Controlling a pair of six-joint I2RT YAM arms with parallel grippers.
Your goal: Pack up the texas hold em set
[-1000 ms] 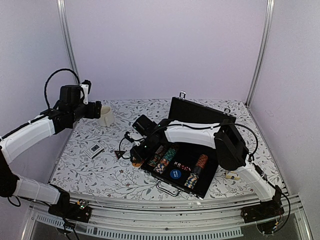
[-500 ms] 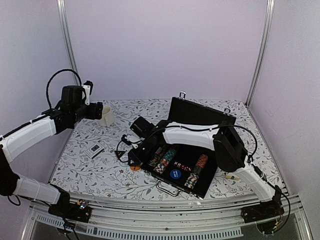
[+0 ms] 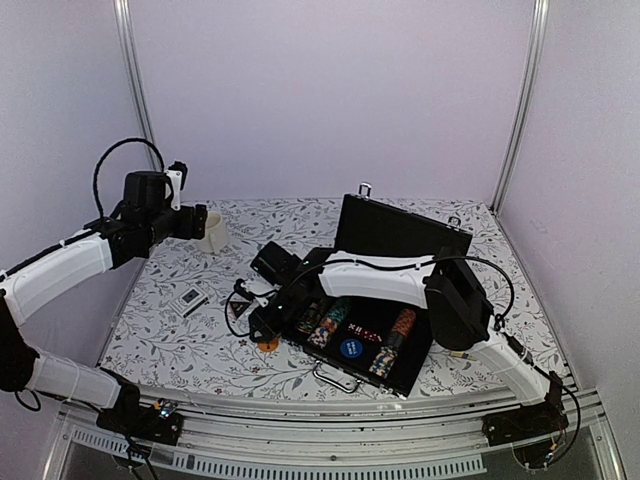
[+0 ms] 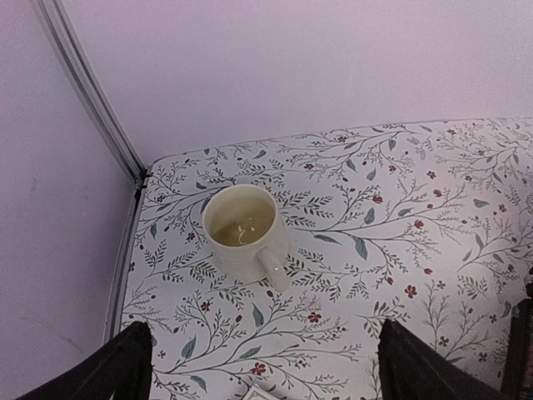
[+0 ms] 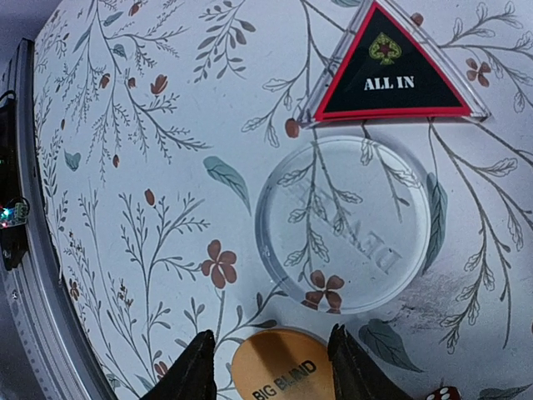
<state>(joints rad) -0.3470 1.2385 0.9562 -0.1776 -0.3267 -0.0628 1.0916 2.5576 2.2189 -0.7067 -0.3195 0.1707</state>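
Note:
The black briefcase (image 3: pixel 402 228) lies open at centre right, with chip rows (image 3: pixel 328 320), red dice (image 3: pixel 366 333) and a blue disc (image 3: pixel 350 348) inside. My right gripper (image 3: pixel 262 330) hangs low beside the case's left corner. In the right wrist view its open fingers straddle an orange "BIG BLIND" disc (image 5: pixel 279 368) lying flat on the table, with a gap showing on the left side. Beyond it lie a clear dealer disc (image 5: pixel 343 225) and the black "ALL IN" triangle (image 5: pixel 391 71). My left gripper (image 4: pixel 275 379) is open and empty above the cloth.
A cream mug (image 4: pixel 241 227) stands at the back left, just ahead of the left gripper. A card deck (image 3: pixel 190 298) lies on the floral cloth at left. One red die (image 5: pixel 445 393) shows at the lower right of the right wrist view. The table's metal edge (image 5: pixel 21 250) runs close by.
My right gripper has slid left and towards the near edge, staying low over the orange disc, and its jaws have narrowed a little. The left arm has barely moved.

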